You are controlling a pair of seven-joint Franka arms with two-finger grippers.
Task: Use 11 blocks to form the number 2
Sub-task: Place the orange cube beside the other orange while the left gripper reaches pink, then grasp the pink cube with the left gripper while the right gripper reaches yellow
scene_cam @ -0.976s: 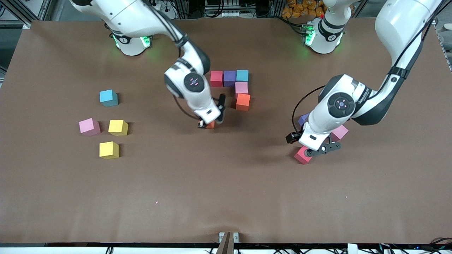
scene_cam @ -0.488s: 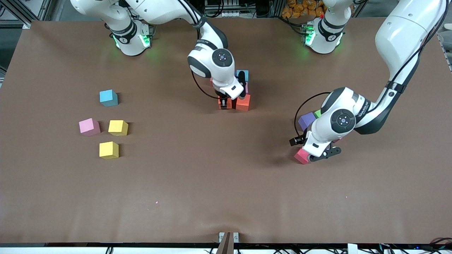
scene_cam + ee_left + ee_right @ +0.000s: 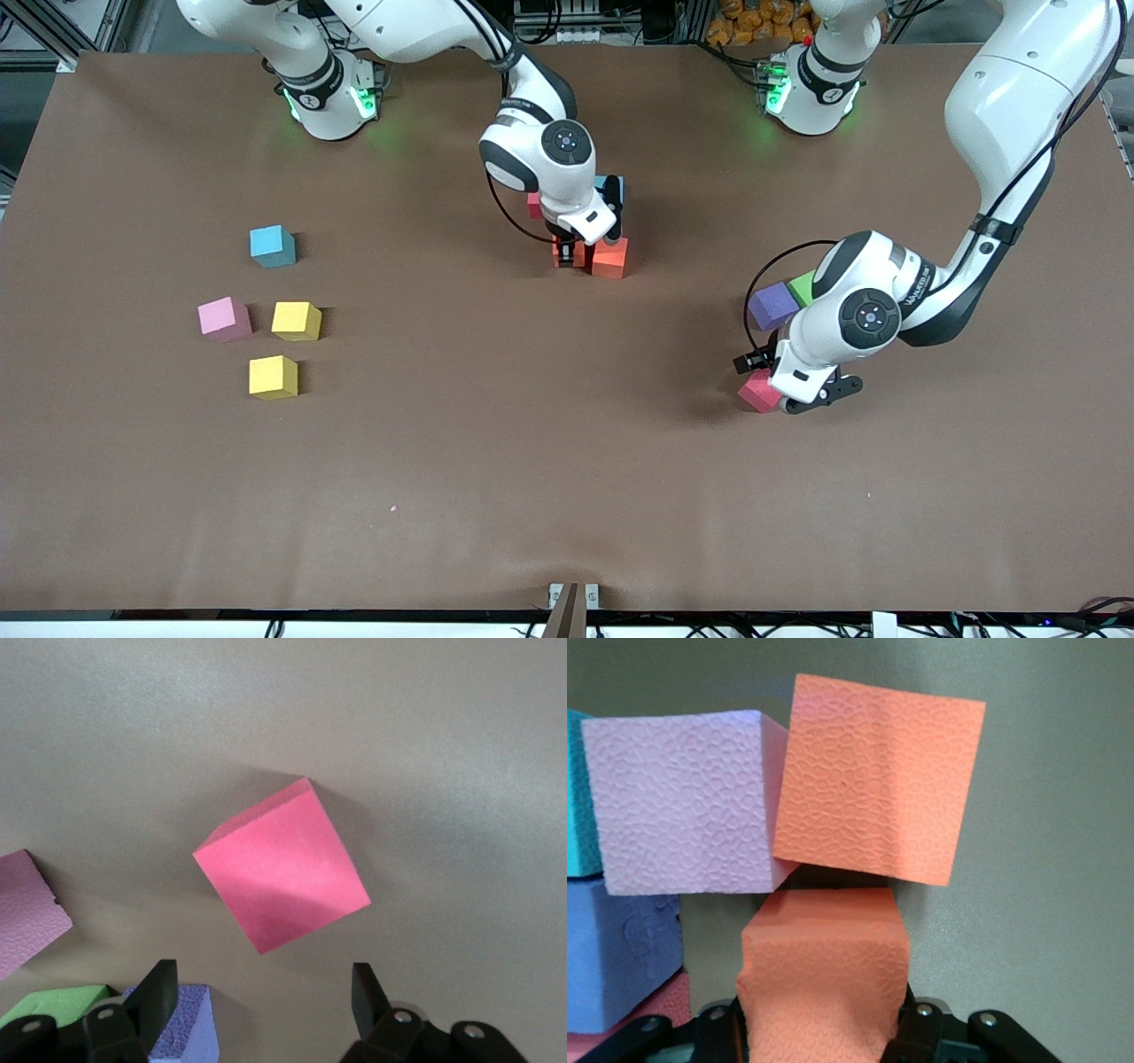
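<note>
The right gripper [image 3: 571,251] is clamped on a small matte orange cube [image 3: 824,974]. It holds this cube low against a second orange cube [image 3: 611,258], at that cube's nine o'clock, reading twelve as toward the robots' bases. The two touch at a corner in the right wrist view.

At twelve o'clock of the second orange cube sits a pale pink cube [image 3: 678,802]. A light-blue cube [image 3: 616,184] comes next, with a purple cube [image 3: 620,948] and a red cube [image 3: 534,206] in a row beside it. These make the unfinished number 2 [image 3: 877,784], around twelve o'clock of the table's middle, mostly hidden under the right wrist from the front.

The left gripper [image 3: 811,400] hangs with its fingers [image 3: 159,992] apart. They touch nothing and are above a pinkish-red cube [image 3: 282,864] that lies skewed on the brown table [image 3: 532,461] at about four o'clock. At that cube's twelve o'clock are another purple cube [image 3: 772,306] and a green cube [image 3: 803,286], touching.

Around nine o'clock of the table lie the spare blocks: a loose light-blue cube [image 3: 272,245], a pink cube [image 3: 223,318], and two yellow cubes [image 3: 296,321], all apart.
</note>
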